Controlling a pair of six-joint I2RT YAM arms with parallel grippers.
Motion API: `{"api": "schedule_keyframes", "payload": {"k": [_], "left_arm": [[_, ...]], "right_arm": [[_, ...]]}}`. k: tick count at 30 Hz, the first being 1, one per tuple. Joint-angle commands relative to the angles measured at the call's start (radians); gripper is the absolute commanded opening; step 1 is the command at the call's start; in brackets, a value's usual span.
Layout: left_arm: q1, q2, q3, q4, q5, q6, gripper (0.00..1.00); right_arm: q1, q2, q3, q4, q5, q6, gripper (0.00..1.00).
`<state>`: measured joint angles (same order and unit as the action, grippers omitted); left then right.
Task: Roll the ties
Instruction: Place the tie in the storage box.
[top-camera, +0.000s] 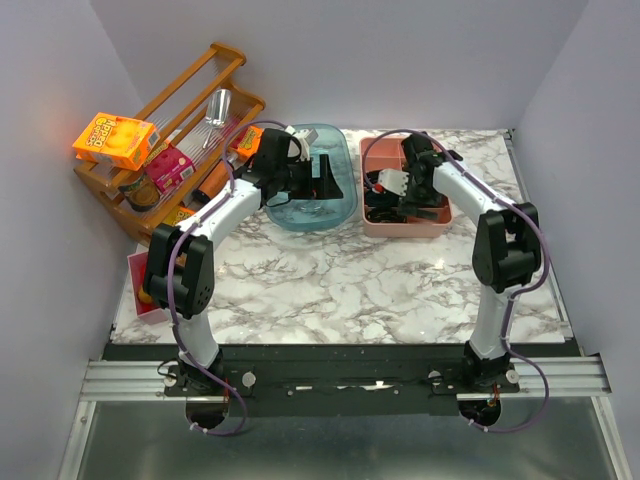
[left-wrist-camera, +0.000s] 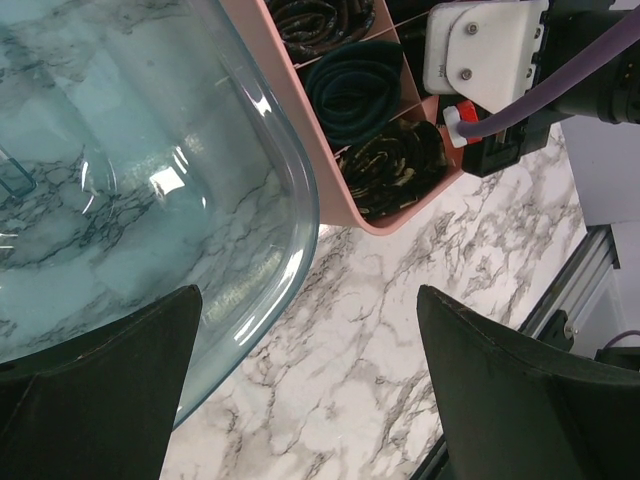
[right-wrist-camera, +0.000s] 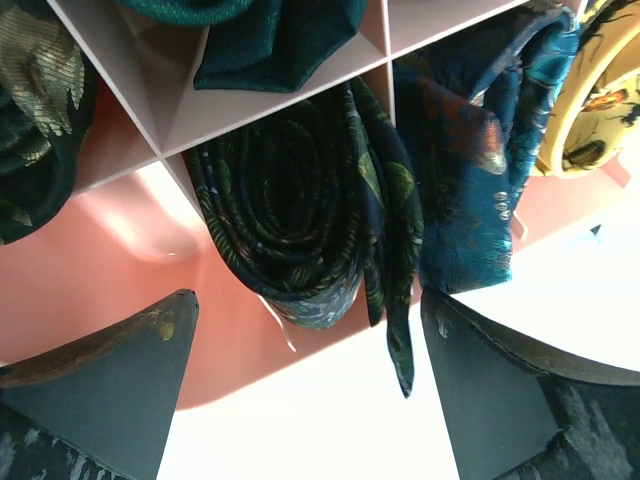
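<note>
Dark patterned ties (right-wrist-camera: 300, 220), rolled, inside pink tray (top-camera: 405, 231) compartments

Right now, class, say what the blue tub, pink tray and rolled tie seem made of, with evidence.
Blue tub: likely clear tinted plastic, glossy; the table shows through.
Pink tray: probably opaque plastic, smooth; thin moulded dividers.
Rolled tie: woven fabric, slight sheen; soft coiled folds.

Pink tray (top-camera: 405, 232), navy tie (right-wrist-camera: 290, 220) w/ green leaf print, wht/gry marble table (top-camera: 340, 285).
</note>
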<state>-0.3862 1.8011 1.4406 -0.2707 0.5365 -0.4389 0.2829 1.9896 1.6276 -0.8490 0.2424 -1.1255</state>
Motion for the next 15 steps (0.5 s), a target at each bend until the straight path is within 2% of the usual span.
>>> {"api": "schedule_keyframes", "payload": {"k": [1,7,15], "left_arm": [[0.006,-0.029,-0.013,0.024,0.034,-0.009,0.99],[0.009,-0.034,-0.014,0.033,0.034,-0.017,0.99],[0.01,-0.04,-0.014,0.027,0.033,-0.012,0.99]], "right_arm": [[0.01,-0.06,0.008,0.027,0.008,0.015,1.0],[0.021,-0.124,0.074,0.008,-0.084,0.053,1.0],[0.019,-0.195,0.081,0.073,-0.313,0.144,0.99]]}}
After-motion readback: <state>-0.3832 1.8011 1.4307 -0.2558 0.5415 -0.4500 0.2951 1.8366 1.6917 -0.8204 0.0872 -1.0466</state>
